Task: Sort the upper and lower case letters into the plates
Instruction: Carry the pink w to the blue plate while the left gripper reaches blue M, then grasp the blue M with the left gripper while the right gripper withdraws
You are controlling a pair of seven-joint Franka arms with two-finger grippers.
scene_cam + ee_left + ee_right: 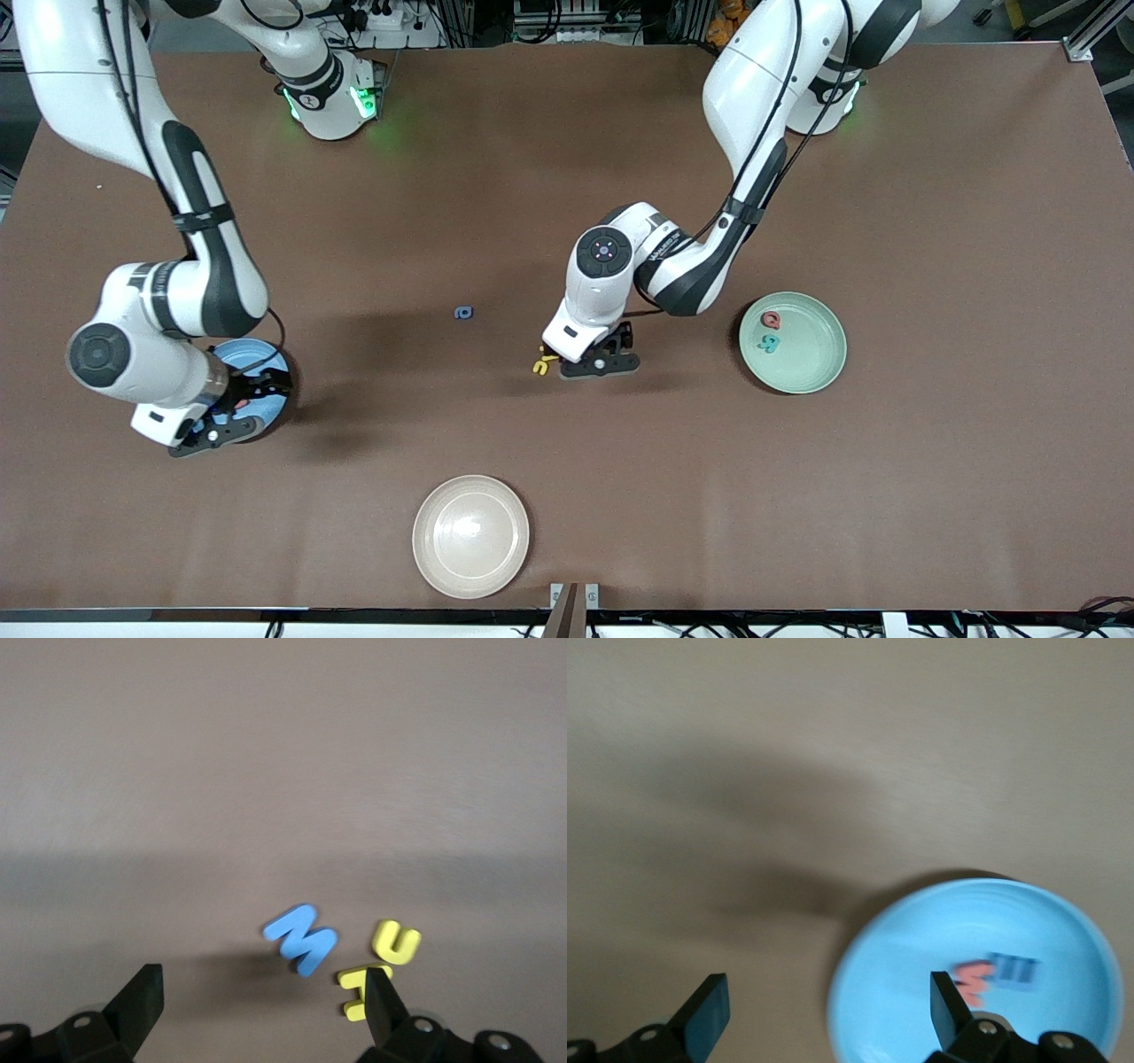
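Three letters lie on the bare brown table [930, 195] under the left gripper [257, 1014], whose fingers are spread wide with nothing between them: a blue M [300, 939] in the gap between the fingers, a yellow U [396, 942] beside it, and a second yellow letter [357, 989] partly hidden by one dark fingertip [379, 1001]. All three are flat, matte cut-outs. One small blue letter [462, 312] lies apart, between the two grippers. The right gripper [828, 1014], also spread and empty, hangs over the rim of the light blue plate [921, 930], a smooth round shallow dish holding a red letter [974, 981] and a blue one [1013, 971] side by side. The pale mint plate [811, 363], toward the left arm's end, holds a red letter [772, 320] and a teal letter [768, 343]. A cream plate [470, 536] sits nearest the front camera.
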